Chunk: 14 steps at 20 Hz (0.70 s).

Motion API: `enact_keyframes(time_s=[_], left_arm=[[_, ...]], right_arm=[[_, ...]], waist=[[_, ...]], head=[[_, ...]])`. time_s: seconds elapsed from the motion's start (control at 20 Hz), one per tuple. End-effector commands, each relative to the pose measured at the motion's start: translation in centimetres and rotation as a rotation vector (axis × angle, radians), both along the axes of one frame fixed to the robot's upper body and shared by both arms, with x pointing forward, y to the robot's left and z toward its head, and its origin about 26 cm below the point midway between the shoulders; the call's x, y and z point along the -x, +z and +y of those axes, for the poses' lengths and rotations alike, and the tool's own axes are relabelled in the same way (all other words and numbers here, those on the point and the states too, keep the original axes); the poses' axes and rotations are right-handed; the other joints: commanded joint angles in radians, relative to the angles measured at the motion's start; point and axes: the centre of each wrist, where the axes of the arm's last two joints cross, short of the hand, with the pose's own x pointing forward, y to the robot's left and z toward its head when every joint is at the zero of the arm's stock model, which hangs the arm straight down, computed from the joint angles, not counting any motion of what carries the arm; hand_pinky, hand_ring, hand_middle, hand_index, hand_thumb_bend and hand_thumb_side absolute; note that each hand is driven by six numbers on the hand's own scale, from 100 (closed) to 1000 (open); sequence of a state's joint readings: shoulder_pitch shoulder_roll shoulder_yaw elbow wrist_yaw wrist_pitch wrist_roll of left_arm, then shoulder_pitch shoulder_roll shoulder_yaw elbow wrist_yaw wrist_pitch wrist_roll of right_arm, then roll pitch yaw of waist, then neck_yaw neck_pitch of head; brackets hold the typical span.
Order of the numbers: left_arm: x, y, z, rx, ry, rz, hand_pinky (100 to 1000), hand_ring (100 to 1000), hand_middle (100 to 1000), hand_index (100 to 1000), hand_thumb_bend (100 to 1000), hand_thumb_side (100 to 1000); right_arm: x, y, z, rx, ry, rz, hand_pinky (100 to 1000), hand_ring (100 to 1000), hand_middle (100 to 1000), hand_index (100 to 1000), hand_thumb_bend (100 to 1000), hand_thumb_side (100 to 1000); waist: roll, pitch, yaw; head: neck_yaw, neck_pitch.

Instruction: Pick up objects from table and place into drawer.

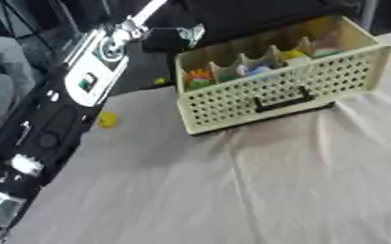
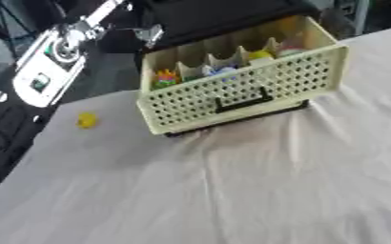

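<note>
Cream perforated plastic drawer [image 1: 282,93] with black front handle [image 1: 281,102], pulled open near far edge of wrinkled pale cloth-covered tabletop [image 2: 232,190], askew. Inside, between dividers, small coloured pieces [image 1: 200,76]: orange, blue, yellow, green, shapes too blurred to name. Small yellow round object [image 2: 86,120] alone by left edge, well apart from drawer. White and black left arm at left edge, partly cut off. Left hand visible, fingers open and empty; right hand not visible.

The drawer [image 1: 274,95] sits far on the table [image 1: 232,190] (small objects [image 1: 200,76] inside); another small object [image 1: 107,119] lies left.
</note>
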<state>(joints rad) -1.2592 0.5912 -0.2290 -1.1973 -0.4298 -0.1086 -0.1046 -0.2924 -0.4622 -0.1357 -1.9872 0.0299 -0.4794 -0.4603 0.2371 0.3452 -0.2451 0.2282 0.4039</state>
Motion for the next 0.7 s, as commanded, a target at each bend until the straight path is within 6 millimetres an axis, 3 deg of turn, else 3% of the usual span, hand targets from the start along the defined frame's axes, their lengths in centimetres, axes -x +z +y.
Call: enact_keyframes(time_s=[0.05, 0.45, 0.7], left_arm=[[1.7, 2.8, 1.9, 0.212, -0.017, -0.189, 398, 650, 833, 886, 211, 500], [4.5, 3.2, 5.6, 0.68, -0.061, -0.637, 416, 605, 797, 844, 284, 460], [8.8, 4.0, 6.1, 0.934, -0.172, -0.782, 425, 576, 765, 831, 319, 455]], right_arm=[[0.3, 0.5, -0.2, 0.024, -0.009, -0.014, 497, 515, 491, 721, 100, 462], [0.5, 0.1, -0.5, 0.028, -0.018, -0.013, 497, 516, 492, 721, 100, 461], [0.7, -0.1, -1.0, 0.063, -0.021, -0.019, 495, 517, 495, 724, 100, 468]], waist=[[-0.016, -0.027, 0.008], [-0.029, -0.037, 0.029], [-0.048, -0.042, 0.05]], head=[[-0.001, 0.011], [-0.026, 0.031], [-0.053, 0.046]])
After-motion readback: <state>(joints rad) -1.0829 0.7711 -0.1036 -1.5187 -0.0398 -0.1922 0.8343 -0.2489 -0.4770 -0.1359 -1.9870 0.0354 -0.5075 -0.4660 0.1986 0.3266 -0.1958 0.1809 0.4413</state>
